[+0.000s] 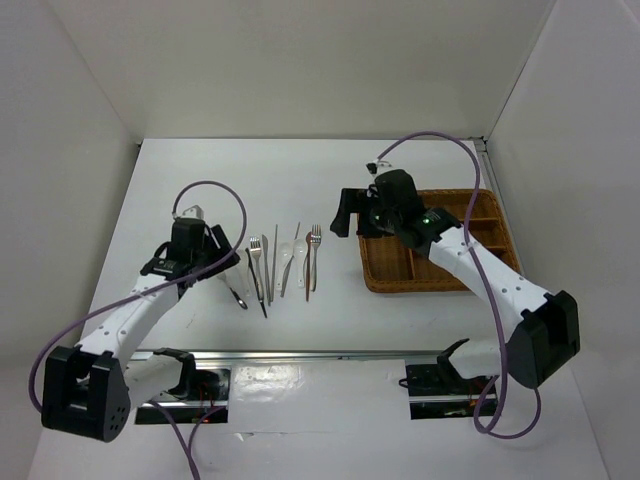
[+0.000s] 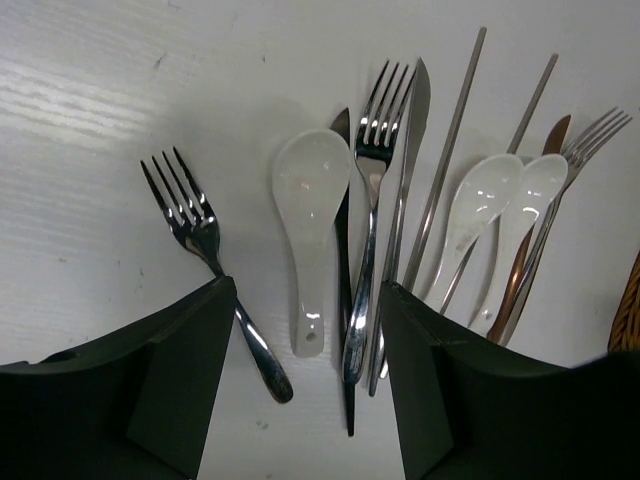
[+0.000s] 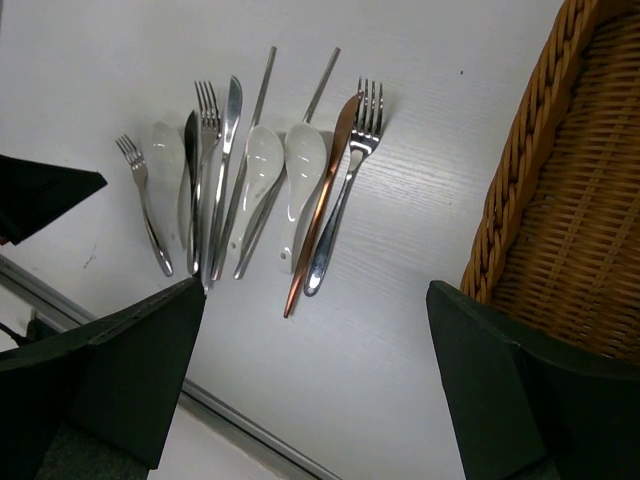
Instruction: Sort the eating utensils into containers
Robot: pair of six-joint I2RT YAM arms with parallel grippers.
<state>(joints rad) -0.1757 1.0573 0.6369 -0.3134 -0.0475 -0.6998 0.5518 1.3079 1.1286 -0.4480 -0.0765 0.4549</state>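
The utensils lie in a row on the white table [image 1: 280,190]: silver forks [image 2: 190,215] [image 2: 375,180] [image 2: 590,135], white spoons [image 2: 310,200] [image 2: 480,205], thin grey sticks [image 2: 455,130], a dark stick [image 2: 345,330] and a copper-brown stick [image 3: 318,215]. The row also shows in the top view [image 1: 280,265]. My left gripper [image 2: 308,300] is open and empty, low over the far end of the left fork, beside a spoon's bowl. My right gripper [image 3: 315,300] is open and empty, between the row and the brown wicker tray [image 3: 560,180].
The wicker tray [image 1: 390,280] stands at the right of the table, its dividers showing. A metal rail [image 1: 300,355] runs along the near edge. White walls close in the table on the left, back and right.
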